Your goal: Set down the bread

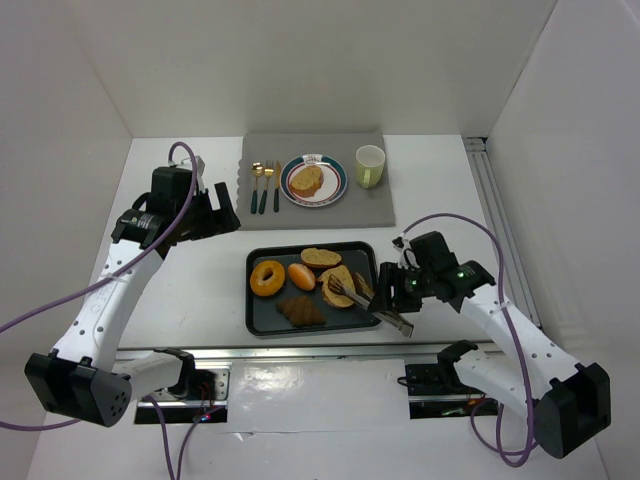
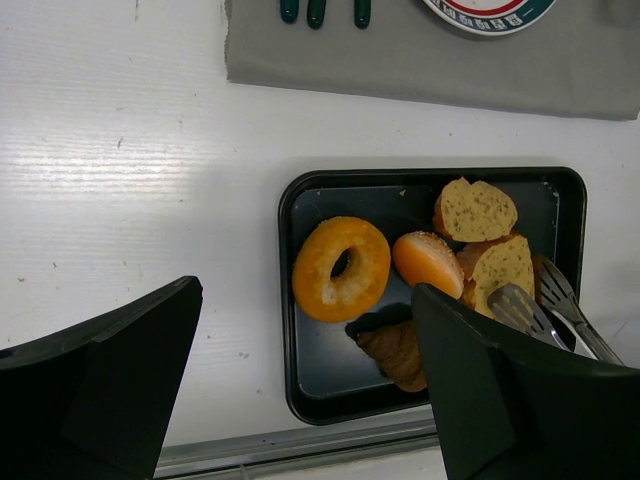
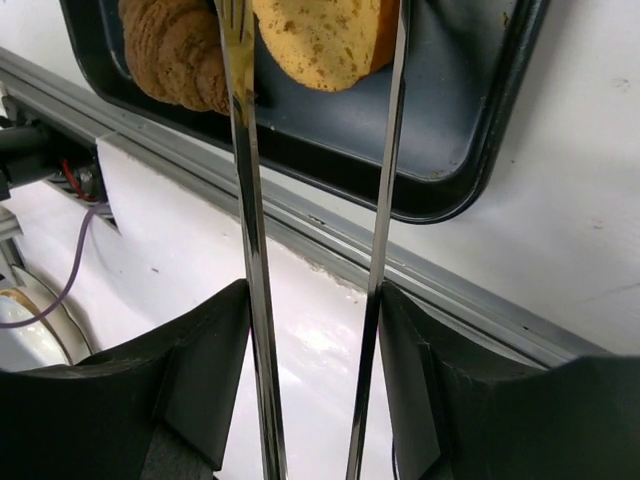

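The right gripper (image 3: 315, 335) is clamped on the tongs (image 3: 245, 200), whose open arms reach over a bread slice (image 1: 340, 285) in the tray (image 1: 262, 320), at 6 o'clock from the plate (image 1: 341, 172); next it probably has to pinch and lift the slice, while the left gripper (image 1: 225, 215) hangs wide open.

White bench (image 1: 200, 290), matte, with a few small scuffs showing in the left wrist view. Plain white panels box it in on three sides: left wall (image 1: 50, 150), back wall (image 1: 320, 60), right wall (image 1: 580, 150). Grey mat (image 1: 365, 212) lies flat at the far middle, close to the back wall. Aluminium rail (image 1: 300, 352) runs along the near edge, second rail (image 1: 500, 220) along the right side. Light is even and diffuse, with soft glare on the bench and weak shadows.
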You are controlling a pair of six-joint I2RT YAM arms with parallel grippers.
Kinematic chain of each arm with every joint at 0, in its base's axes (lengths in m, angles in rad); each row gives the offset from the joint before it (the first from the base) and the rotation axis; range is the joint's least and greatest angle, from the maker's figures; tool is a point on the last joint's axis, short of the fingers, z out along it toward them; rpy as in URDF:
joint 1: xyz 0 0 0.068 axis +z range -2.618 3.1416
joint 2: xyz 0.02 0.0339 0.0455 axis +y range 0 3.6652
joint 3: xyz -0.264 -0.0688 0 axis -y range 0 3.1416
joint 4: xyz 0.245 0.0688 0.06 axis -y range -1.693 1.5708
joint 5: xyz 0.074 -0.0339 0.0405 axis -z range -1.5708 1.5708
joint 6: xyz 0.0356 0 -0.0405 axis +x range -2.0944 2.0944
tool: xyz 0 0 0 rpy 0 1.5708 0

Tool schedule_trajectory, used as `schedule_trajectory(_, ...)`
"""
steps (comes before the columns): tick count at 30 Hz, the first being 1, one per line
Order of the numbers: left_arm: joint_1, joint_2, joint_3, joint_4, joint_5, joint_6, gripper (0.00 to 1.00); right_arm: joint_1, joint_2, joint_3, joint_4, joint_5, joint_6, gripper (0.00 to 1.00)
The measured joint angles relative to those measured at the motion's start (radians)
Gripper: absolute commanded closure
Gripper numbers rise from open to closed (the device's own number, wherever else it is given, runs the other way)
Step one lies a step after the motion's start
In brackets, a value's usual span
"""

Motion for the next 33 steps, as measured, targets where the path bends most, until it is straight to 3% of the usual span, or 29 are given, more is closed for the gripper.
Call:
schedule_trajectory(4, 0.000, 0.000, 0.000, 0.007, 0.001, 0.000, 0.00, 0.000, -0.014, 0.000, -0.002, -0.010, 0.002, 0.51)
schedule_trajectory(6, 0.000, 0.000, 0.000, 0.008, 0.001, 0.000, 0.00, 0.000, -0.022, 0.003, -0.005, -0.009, 0.002, 0.65)
schedule_trajectory(11, 0.000, 0.002, 0.000, 0.008, 0.001, 0.000, 0.00, 0.000, -0.025, 0.017, -0.018, -0.004, 0.012, 0.81)
schedule_trajectory(33, -0.019, 0.003, 0.000, 0.014, 0.001, 0.000, 0.00, 0.001, 0.051, 0.371, -0.149, 0.089, -0.010, 0.85)
